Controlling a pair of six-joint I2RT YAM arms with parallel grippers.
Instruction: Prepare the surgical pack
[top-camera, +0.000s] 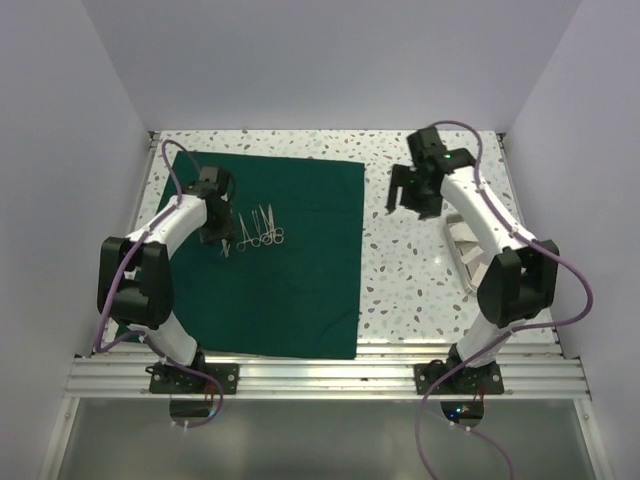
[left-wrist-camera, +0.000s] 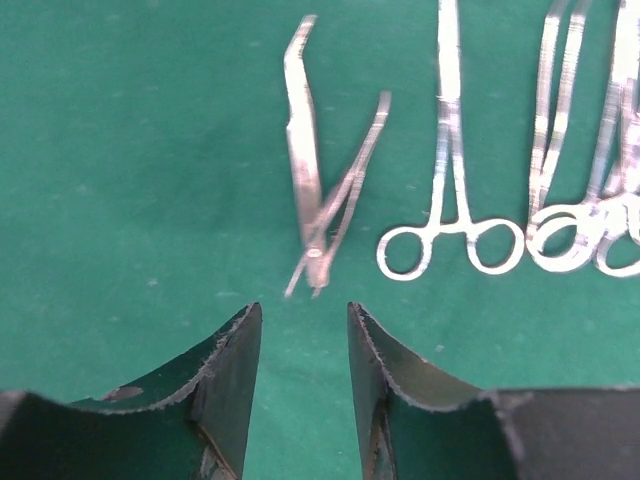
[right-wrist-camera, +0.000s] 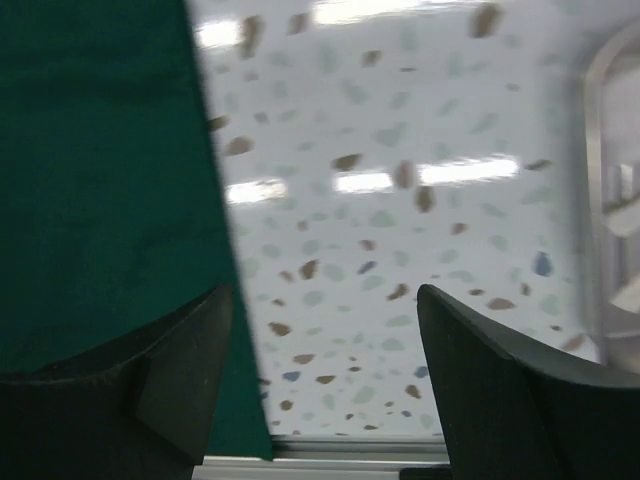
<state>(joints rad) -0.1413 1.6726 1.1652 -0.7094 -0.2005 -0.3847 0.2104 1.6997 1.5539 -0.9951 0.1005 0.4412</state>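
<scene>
The surgical pack is a dark green cloth (top-camera: 290, 290) spread flat as a broad square sheet on the left half of the table. Steel tweezers (left-wrist-camera: 320, 180) and several ring-handled instruments (left-wrist-camera: 452, 235) lie side by side on its upper left part (top-camera: 258, 232). My left gripper (top-camera: 216, 232) hangs just left of them, over the cloth (left-wrist-camera: 120, 180). In the left wrist view it (left-wrist-camera: 300, 330) is open and empty, with the tweezers just ahead. My right gripper (top-camera: 410, 200) is raised over bare table right of the cloth. It (right-wrist-camera: 325, 310) is open wide and empty, with the cloth's edge (right-wrist-camera: 100, 180) at its left finger.
A clear plastic tray (top-camera: 462, 245) sits at the right side of the table, partly hidden by my right arm, and its rim shows in the right wrist view (right-wrist-camera: 610, 200). The speckled tabletop (top-camera: 405, 270) lies between cloth and tray. White walls enclose three sides.
</scene>
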